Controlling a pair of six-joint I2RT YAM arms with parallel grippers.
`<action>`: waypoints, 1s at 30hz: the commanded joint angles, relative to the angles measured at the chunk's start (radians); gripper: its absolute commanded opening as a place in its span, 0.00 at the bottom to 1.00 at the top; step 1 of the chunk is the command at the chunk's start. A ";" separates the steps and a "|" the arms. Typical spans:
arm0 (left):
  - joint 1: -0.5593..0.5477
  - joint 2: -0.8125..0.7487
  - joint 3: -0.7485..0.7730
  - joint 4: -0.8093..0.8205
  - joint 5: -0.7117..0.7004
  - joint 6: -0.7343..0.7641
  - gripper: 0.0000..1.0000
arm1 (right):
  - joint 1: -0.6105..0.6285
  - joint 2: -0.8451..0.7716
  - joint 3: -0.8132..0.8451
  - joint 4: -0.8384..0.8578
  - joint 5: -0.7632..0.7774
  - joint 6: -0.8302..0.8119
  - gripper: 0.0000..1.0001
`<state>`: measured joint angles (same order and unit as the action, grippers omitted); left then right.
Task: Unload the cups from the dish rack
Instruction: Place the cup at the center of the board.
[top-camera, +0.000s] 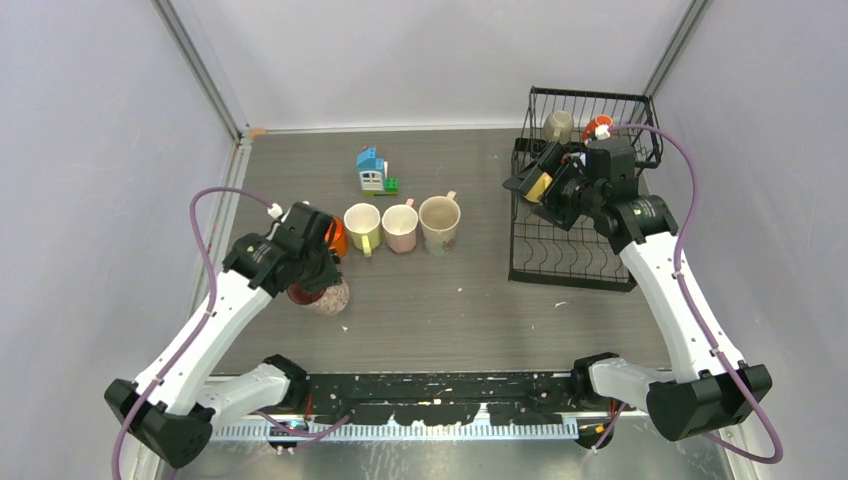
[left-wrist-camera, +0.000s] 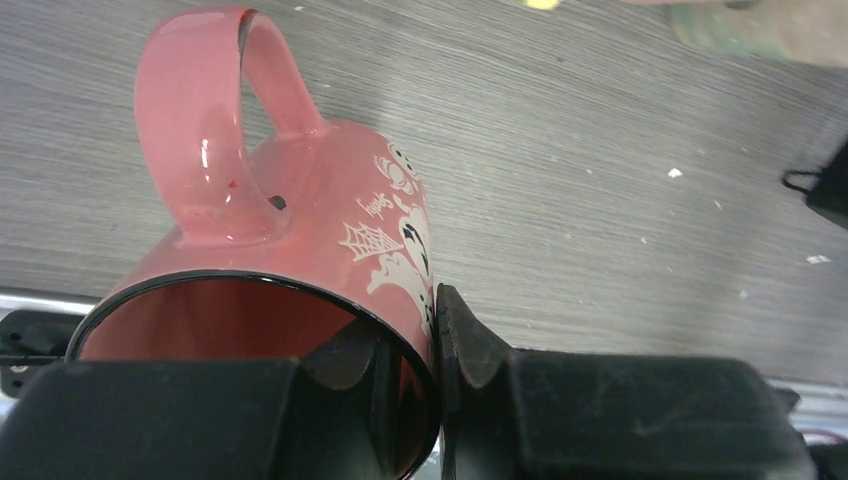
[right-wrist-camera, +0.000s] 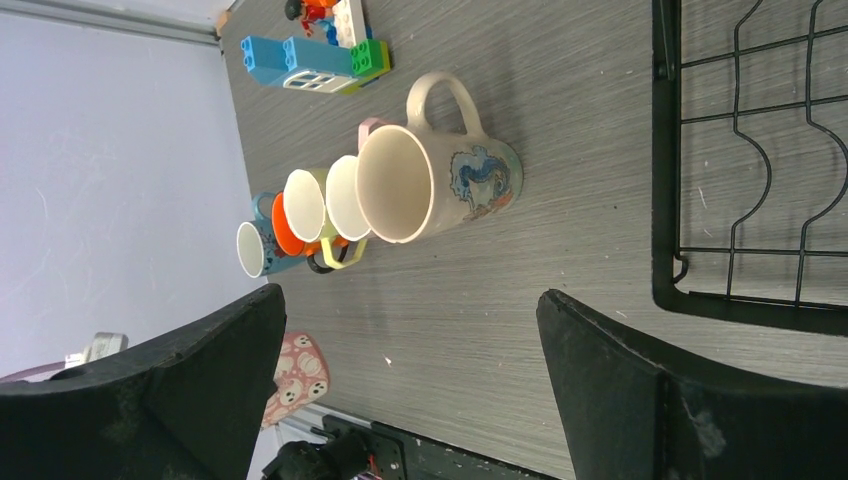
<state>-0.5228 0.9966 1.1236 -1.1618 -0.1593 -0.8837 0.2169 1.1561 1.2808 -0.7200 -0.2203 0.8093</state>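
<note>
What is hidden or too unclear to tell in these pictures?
Top view: the left arm covers most of the pink mug.
Top view: the right arm hides part of the dish rack, so remaining cups are uncountable.
Right wrist view: the blue cup is partly behind others.

**Q:** What stands mid-table?
**A:** Three mugs in a row: yellow mug (top-camera: 362, 227), pink mug (top-camera: 400, 228), cream mug (top-camera: 440, 223). Behind them is a toy block house (top-camera: 373, 172).

**Q:** And the arms?
**A:** The left gripper (top-camera: 316, 278) meets a patterned mug (top-camera: 330, 297), near an orange mug (top-camera: 338, 238). The right gripper (top-camera: 535, 180) hangs over the dish rack (top-camera: 572, 262), whose upper basket holds a beige cup (top-camera: 558, 126) and an orange cup (top-camera: 598, 127).
</note>
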 joint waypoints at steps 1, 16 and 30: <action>0.015 0.059 0.024 -0.004 -0.131 -0.049 0.00 | 0.006 -0.022 0.005 0.038 0.001 -0.022 1.00; 0.138 0.294 0.010 0.029 -0.183 -0.254 0.00 | 0.011 -0.014 0.012 0.034 -0.002 -0.022 1.00; 0.227 0.352 -0.029 0.007 -0.225 -0.505 0.00 | 0.013 -0.026 0.006 0.020 0.004 -0.031 1.00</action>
<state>-0.3351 1.3750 1.1061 -1.1511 -0.3210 -1.2896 0.2234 1.1561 1.2804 -0.7200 -0.2214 0.8017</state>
